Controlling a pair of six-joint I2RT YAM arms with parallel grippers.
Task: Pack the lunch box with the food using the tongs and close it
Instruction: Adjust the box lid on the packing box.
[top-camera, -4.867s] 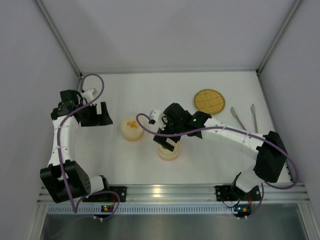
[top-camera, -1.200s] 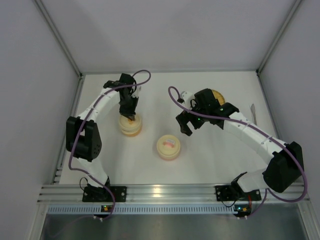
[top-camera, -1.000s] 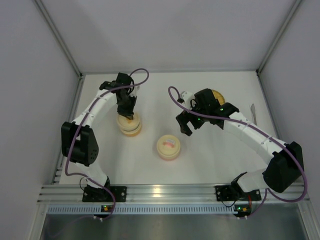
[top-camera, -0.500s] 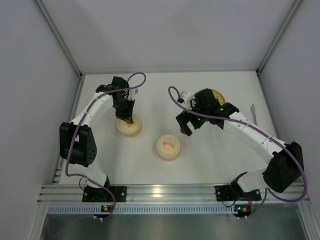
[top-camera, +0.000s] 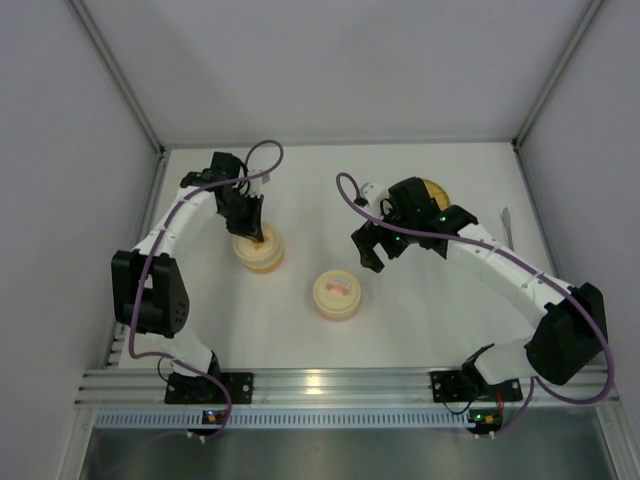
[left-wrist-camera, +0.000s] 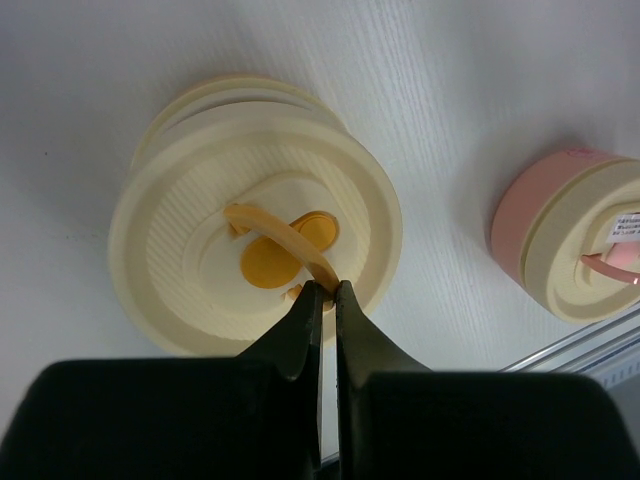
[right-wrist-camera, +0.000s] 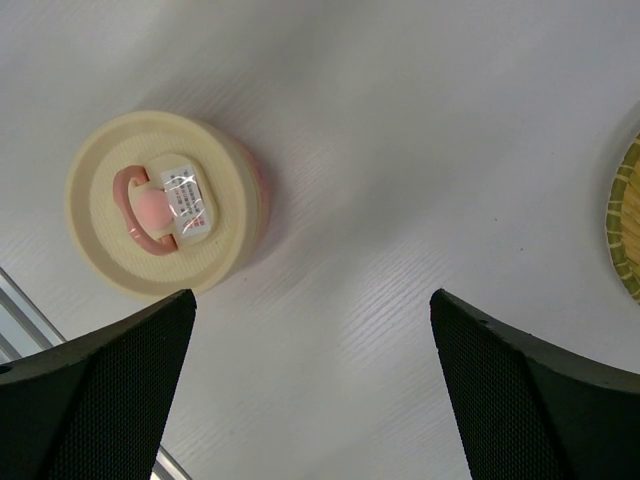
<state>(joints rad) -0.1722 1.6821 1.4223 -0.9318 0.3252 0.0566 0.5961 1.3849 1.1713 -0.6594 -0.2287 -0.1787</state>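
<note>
Lunch box (top-camera: 258, 252), round and cream over an orange base, stands upright at the left of the table (top-camera: 420, 330), lid facing up.

The left gripper (left-wrist-camera: 323, 292) is clenched on the thin orange handle (left-wrist-camera: 270, 228) of the lid (left-wrist-camera: 180, 250), its fingertips pinching the handle near one end. In the left wrist view the handle arches across the lid's middle, from upper left down to the fingertips at lower right. A second round box with a pink base (top-camera: 337, 295) sits closed nearer the table's middle, well apart from the first, its pink handle on top. The right gripper (top-camera: 368, 248) hangs with its jaws spread wide and nothing between them, over bare table between the pink box and the woven plate (top-camera: 432, 187). Of the tongs (top-camera: 506, 216) only a silver sliver shows at the far right, its long axis running front to back.
</note>
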